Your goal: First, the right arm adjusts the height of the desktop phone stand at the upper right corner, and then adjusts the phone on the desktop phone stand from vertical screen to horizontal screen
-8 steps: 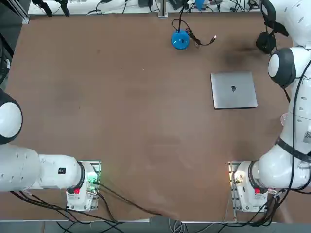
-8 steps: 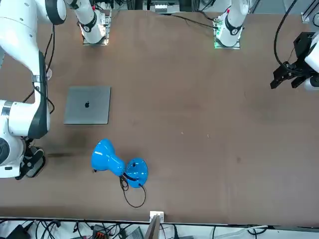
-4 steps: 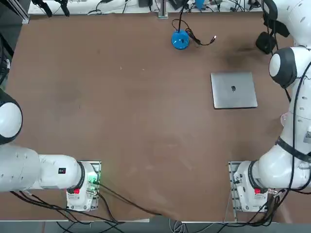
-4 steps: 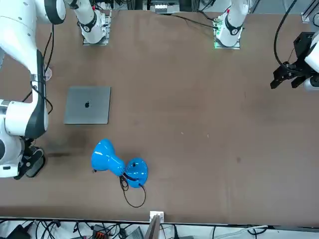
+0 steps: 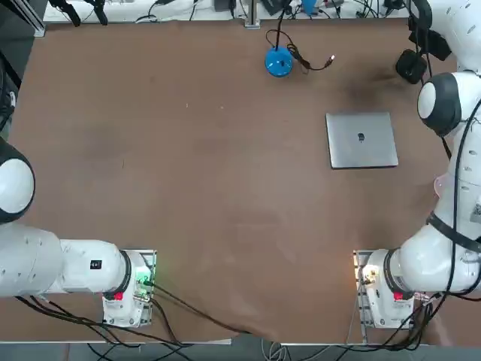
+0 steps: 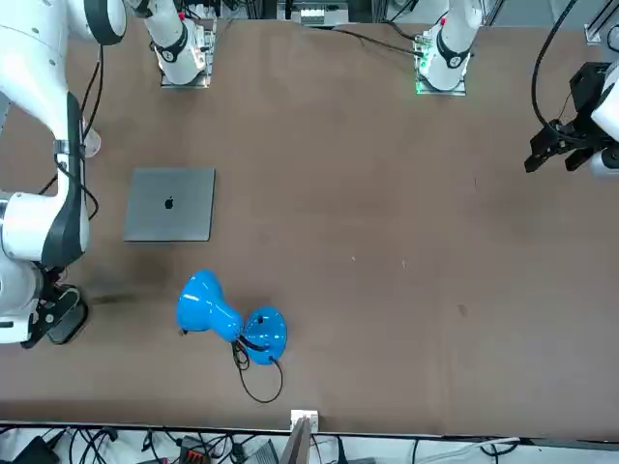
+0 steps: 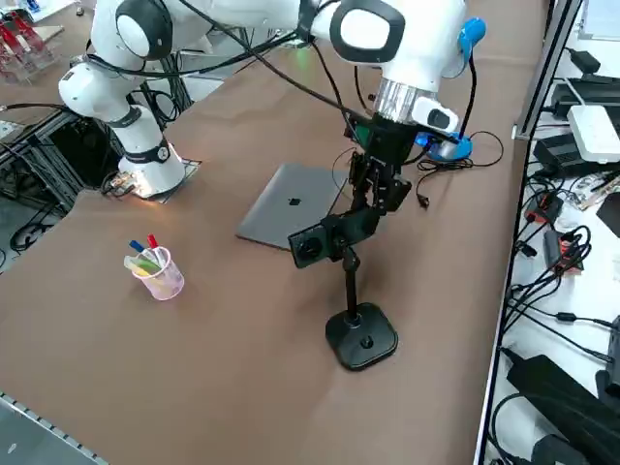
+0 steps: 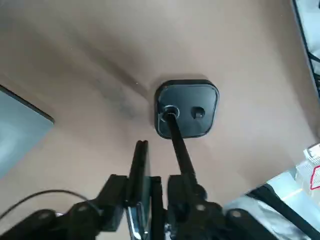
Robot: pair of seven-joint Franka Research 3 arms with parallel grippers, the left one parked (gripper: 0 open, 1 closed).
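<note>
The desktop phone stand has a black puck base (image 7: 363,338) and a thin upright pole, close to the table's right edge. In the top view it shows only as a dark lump (image 5: 412,66) at the far right corner, and in the front view its base (image 6: 64,320) is half hidden by the arm. The phone (image 7: 322,240), a black slab, sits in the clamp lying lengthwise and slightly tilted. My right gripper (image 7: 374,198) reaches down onto the phone's upper end. In the right wrist view the phone (image 8: 139,167) is edge-on inside my gripper (image 8: 138,202), above the base (image 8: 187,114).
A closed silver laptop (image 5: 361,140) (image 7: 289,207) lies just inboard of the stand. A blue round-based stand with a black cable (image 5: 278,62) (image 6: 233,322) is at the far edge. A clear cup of pens (image 7: 155,272) stands nearer the arm's base. Cables and boxes lie beyond the right edge.
The right arm's upper links have shifted slightly outward, toward the table's right edge. The laptop and the blue stand have not moved.
</note>
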